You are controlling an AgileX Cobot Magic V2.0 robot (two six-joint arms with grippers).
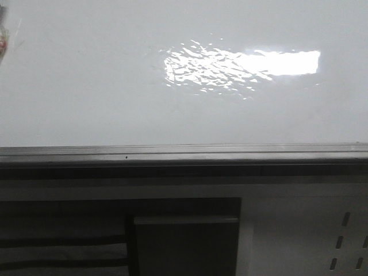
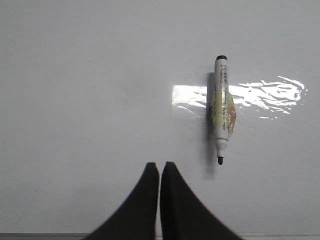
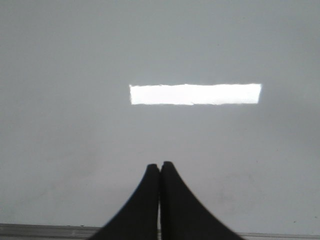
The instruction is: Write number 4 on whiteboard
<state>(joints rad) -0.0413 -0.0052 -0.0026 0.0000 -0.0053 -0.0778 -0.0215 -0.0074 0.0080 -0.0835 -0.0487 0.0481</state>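
The whiteboard (image 1: 86, 86) is a large glossy white board with a grey edge rail (image 1: 172, 152) and bright glare; no number 4 shows on it. An uncapped white marker (image 2: 221, 107) with a yellowish label lies flat on the board (image 2: 90, 100) in the left wrist view, its dark tip toward my fingers. My left gripper (image 2: 159, 165) is shut and empty, a little to the side of the marker's tip. My right gripper (image 3: 159, 164) is shut and empty over bare board (image 3: 75, 125). Neither gripper shows in the front view.
A small reddish object (image 1: 3, 43) sits at the board's far left edge. Below the rail there is a dark box (image 1: 184, 244) and a white perforated panel (image 1: 345, 236) at the right.
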